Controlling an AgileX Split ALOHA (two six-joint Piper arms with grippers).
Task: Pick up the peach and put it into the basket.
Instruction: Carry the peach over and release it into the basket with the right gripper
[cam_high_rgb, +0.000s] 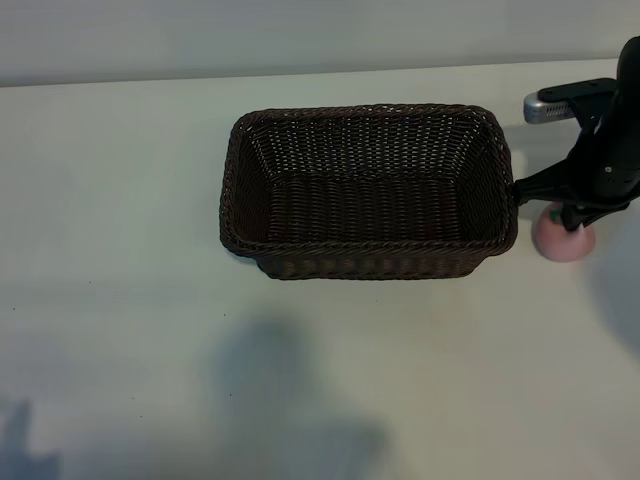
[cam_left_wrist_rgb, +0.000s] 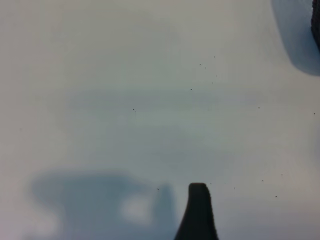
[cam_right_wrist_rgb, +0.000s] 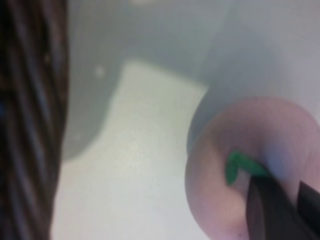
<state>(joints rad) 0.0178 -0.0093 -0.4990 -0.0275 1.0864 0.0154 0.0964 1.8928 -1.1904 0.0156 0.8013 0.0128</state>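
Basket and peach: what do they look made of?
Basket: dark-brown woven wicker or a rattan lookalike, matte; the weave and braided rim show. Peach: smooth, matte pale pink with a bright green stem, probably a plastic or foam replica, though real fruit can't be excluded.

— Count on the table (cam_high_rgb: 120, 300)?
— One basket (cam_high_rgb: 367, 258), dark wicker. One peach (cam_high_rgb: 563, 240), pink, one green stem (cam_right_wrist_rgb: 235, 167).
— Arms?
— One in exterior view, right arm (cam_high_rgb: 600, 150). Nothing else countable.
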